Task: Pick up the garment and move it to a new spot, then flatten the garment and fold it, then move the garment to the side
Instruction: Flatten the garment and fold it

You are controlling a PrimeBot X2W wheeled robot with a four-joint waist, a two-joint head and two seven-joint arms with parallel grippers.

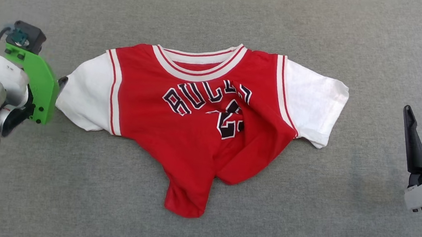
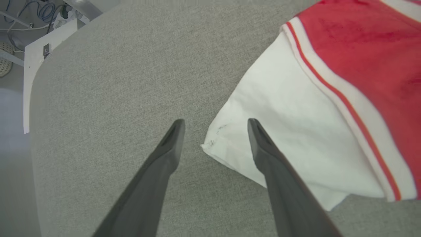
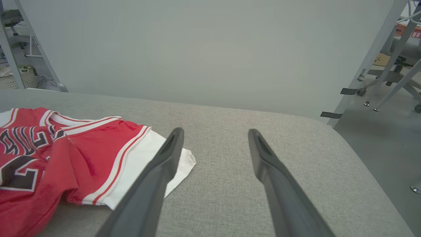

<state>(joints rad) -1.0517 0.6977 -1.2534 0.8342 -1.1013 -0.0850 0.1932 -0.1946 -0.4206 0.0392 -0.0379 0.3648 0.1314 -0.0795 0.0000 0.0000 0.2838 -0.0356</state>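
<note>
My left jaws stand wide apart and grip nothing. They have two dark fingers [image 2: 166, 158], and the corner of one white sleeve [image 2: 279, 125] lies on the grey desk [image 2: 115, 82] between their tips. One finger crosses over the sleeve's hem, and I cannot tell whether it touches the cloth. My right jaws are spread just as wide and are empty, with two fingers [image 3: 158, 174] over bare desk and the second white sleeve [image 3: 141, 158] just beside their left finger. Between the two pairs of jaws lies the one garment [image 1: 177, 138], a red jersey with its lower part bunched toward me and its collar farther off. Its black, white-outlined lettering reads "BULL" before a crease swallows the rest. The number below starts with 2, and its second digit is folded under.
</note>
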